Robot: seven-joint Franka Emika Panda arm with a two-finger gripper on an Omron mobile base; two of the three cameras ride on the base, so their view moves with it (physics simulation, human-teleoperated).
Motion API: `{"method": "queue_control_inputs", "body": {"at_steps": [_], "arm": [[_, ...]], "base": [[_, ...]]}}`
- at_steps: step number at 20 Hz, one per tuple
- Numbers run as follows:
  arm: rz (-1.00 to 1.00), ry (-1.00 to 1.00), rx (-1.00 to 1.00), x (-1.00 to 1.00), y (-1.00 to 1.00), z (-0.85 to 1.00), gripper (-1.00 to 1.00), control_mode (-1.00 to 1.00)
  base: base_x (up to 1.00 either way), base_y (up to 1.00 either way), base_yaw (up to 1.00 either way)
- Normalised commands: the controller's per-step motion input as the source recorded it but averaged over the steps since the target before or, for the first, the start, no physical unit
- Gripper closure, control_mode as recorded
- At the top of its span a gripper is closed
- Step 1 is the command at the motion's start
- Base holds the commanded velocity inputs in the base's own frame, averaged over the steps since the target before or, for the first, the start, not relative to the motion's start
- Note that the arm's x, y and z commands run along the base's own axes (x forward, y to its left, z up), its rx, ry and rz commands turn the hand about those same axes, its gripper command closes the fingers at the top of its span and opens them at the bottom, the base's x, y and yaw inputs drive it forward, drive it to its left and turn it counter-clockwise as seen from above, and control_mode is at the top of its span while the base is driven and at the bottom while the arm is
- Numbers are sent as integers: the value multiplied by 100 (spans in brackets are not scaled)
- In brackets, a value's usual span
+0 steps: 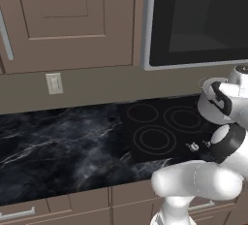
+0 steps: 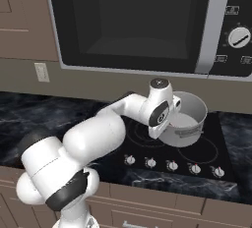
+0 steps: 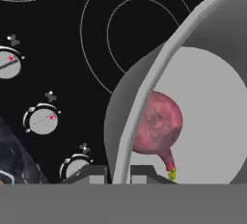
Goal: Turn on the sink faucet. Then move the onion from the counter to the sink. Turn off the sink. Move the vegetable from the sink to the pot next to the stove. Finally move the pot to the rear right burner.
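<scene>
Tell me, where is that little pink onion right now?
In the hand view the onion lies inside the grey pot, against its near wall. The pot is over the stove, toward its right rear.

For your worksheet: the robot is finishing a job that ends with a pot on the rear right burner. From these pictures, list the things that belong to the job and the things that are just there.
Belong to the job:
pot
onion inside it
stove
gripper, shut on the pot's rim

Just there:
microwave
wall socket
cabinet door
</scene>
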Motion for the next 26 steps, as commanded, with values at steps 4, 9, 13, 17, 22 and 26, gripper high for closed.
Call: {"method": "queue_control_inputs", "body": {"at_steps": [4, 9, 13, 17, 22, 26], "arm": [[11, -1, 3, 50, -35, -10, 100, -100], [11, 0, 2, 42, -20, -11, 100, -100], [3, 3, 0, 39, -28, -2, 100, -100], [1, 4, 0, 43, -37, -3, 100, -100], [4, 6, 0, 42, -29, -7, 100, -100], [9, 1, 2, 33, -23, -15, 100, -100]], "base": [[0, 0, 0], [0, 0, 0], [0, 0, 0], [0, 0, 0], [0, 0, 0], [0, 0, 0]]}}
